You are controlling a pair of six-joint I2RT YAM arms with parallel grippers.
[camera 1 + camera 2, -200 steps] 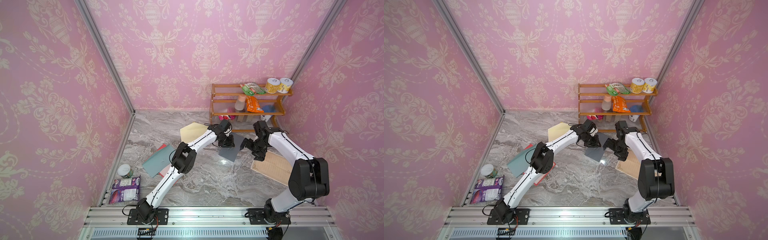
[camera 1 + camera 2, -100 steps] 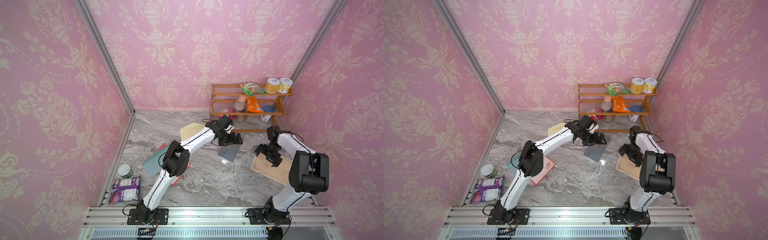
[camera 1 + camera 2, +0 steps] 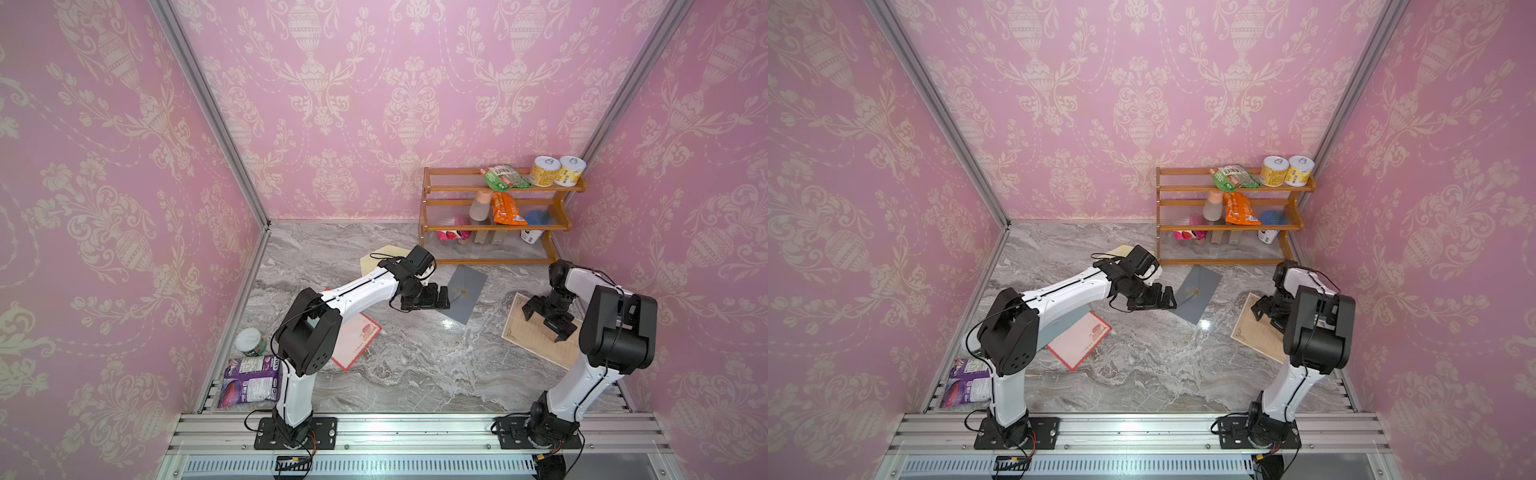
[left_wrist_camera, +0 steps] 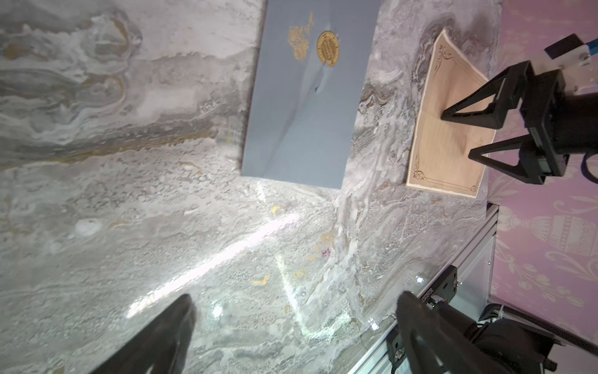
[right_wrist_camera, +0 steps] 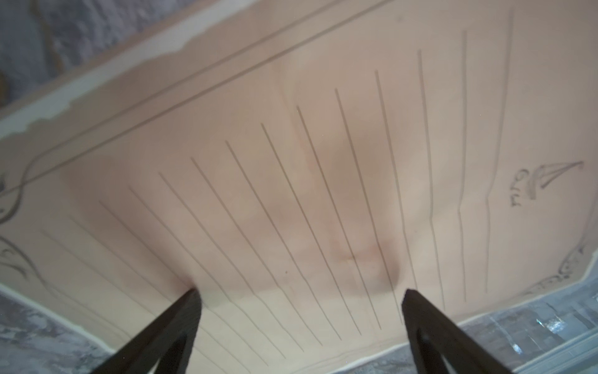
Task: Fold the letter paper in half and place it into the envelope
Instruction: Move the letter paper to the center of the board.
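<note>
Moved: left gripper (image 3: pixel 441 300) has let go and drawn back from the envelope (image 3: pixel 467 297); right gripper (image 3: pixel 545 322) has swung over the paper (image 3: pixel 524 337).
Grippers: both spread wide, empty.
Envelope: matte grey-blue rectangle with a gold seal, creased, flat on the marble table (image 3: pixel 415 365).
Paper: tan lined sheet, unfolded, slightly buckled.

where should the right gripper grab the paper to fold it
Probably the edge toward the envelope, from above: the paper lies flat on the marble, so only an edge can be pinched, and that one lies bare beside the right gripper.
</note>
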